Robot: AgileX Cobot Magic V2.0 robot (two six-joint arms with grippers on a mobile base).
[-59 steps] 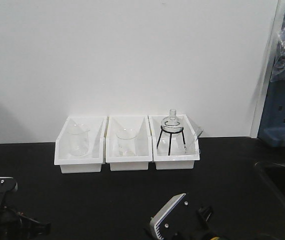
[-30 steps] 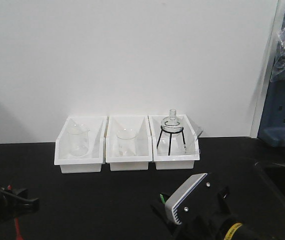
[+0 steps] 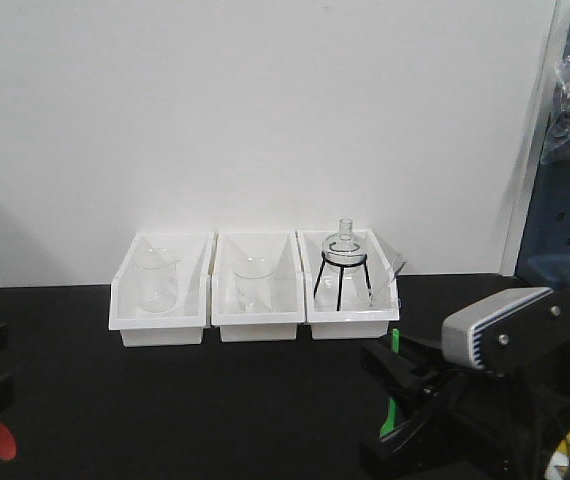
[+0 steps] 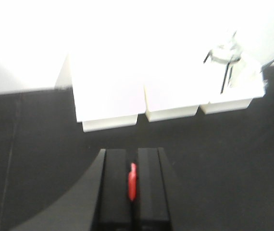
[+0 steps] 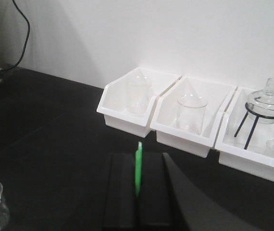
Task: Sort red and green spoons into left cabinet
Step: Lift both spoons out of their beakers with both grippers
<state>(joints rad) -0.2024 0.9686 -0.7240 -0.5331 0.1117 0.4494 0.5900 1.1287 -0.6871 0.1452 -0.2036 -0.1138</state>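
My left gripper (image 4: 132,156) was clamped on the red spoon (image 4: 132,182). My right gripper (image 5: 138,158) pinched the green spoon (image 5: 137,169) over the black tabletop (image 5: 45,125).

Front view: level, mid-distance, facing wall (image 3: 265,120) at 12 o'clock. Wrist views: closer, angled down, from 7 and 5 o'clock. Shared: three white bins (image 3: 256,328) on black bench (image 3: 165,400).

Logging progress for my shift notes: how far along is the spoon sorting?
Done: both spoons have been grasped. In hand: the left pincer is shut on the red spoon, the right pincer on the green spoon. Left: placing both in the cabinet, which no view shows; only white bins stand ahead.
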